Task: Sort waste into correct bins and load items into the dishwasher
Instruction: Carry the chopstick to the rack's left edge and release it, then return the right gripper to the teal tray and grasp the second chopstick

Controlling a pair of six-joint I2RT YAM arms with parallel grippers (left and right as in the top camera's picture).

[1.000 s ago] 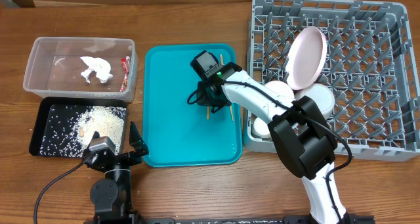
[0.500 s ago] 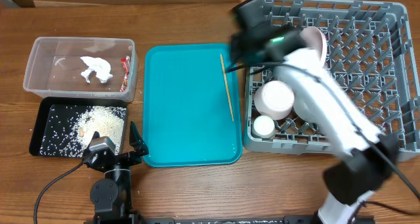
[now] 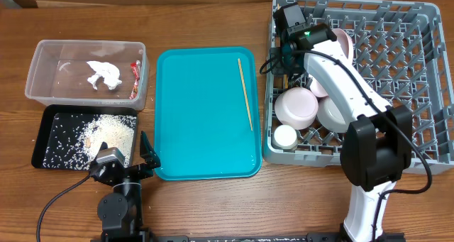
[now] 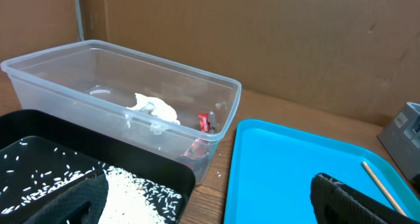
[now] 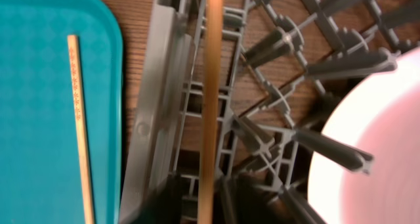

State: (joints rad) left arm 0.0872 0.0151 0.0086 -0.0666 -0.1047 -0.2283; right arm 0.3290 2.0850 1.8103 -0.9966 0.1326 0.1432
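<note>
Overhead: right claw (image 3: 279,62) upper middle, at rack (image 3: 369,1) left edge; second chopstick (image 3: 245,93) lying on teal tray (image 3: 198,128); left claw (image 3: 147,155) lower left over bench (image 3: 213,206), released | Left wrist: napkin (image 4: 156,109) inside tub (image 4: 98,99), upper left | Right wrist: clenched on chopstick (image 5: 211,86), centre, above lattice; risk: slipping through gaps or jamming against pegs if dropped upright

I count two chopsticks: one flat chopstick (image 3: 245,93) on the single teal tray (image 3: 191,150), and one blurred chopstick (image 5: 211,99) close to my right wrist camera. Two bowls (image 3: 296,106), one cup (image 3: 286,135), one plate (image 3: 345,42). One napkin (image 3: 103,73), one wrapper (image 3: 134,72). Two bins — one clear tub (image 3: 42,86), one black tray (image 3: 39,139). One rack (image 3: 425,93). Rice grains (image 3: 110,132) — too many to count.
</note>
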